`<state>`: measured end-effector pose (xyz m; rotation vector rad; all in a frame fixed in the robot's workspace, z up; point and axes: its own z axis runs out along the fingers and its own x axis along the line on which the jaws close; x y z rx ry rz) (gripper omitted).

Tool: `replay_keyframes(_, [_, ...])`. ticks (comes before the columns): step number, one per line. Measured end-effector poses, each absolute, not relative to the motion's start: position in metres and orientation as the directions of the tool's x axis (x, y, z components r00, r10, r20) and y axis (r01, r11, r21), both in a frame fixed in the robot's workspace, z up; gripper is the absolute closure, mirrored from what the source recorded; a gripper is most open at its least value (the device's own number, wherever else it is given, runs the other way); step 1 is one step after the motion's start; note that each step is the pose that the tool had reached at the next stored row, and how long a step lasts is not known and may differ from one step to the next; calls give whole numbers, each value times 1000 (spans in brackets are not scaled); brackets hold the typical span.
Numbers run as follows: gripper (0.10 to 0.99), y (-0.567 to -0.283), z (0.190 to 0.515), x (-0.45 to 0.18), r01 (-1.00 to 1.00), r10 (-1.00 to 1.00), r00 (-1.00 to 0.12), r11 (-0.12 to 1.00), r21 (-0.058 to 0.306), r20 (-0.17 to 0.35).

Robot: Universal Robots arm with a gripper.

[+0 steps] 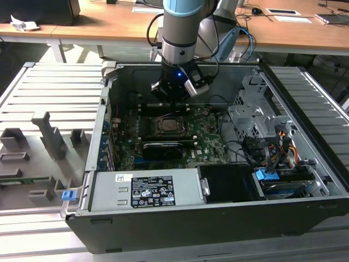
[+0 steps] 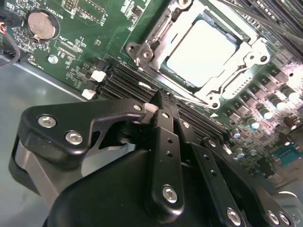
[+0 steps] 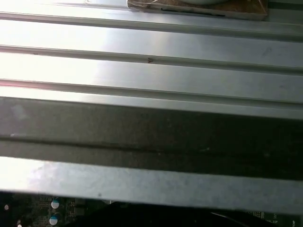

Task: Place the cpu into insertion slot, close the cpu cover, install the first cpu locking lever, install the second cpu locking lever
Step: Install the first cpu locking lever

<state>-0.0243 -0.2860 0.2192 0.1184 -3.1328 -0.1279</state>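
Observation:
The cpu (image 2: 201, 52) lies flat in the insertion slot (image 1: 168, 126), its silver-grey top showing through the window of the cpu cover (image 2: 241, 59). The cover lies down over the chip. Thin metal levers run along the socket's sides; whether they are latched I cannot tell. My gripper (image 2: 162, 100) hangs above the memory slots (image 2: 125, 78), just beside the socket, with its black fingers (image 2: 165, 127) pressed together and nothing between them. In the exterior view my gripper (image 1: 173, 101) hovers inside the open case, just behind the socket.
A long black card (image 1: 163, 148) lies in front of the socket. The silver power supply (image 1: 144, 191) fills the case's front, with a drive cage (image 1: 253, 117) and cables (image 1: 272, 147) on the exterior view's right. Grey fixtures (image 1: 49, 136) stand on the ribbed table outside.

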Motion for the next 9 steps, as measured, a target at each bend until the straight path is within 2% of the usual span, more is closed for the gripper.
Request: replay_keyframes(9, [980,-285,214,-16,-75,-76,-997,994,82,1])
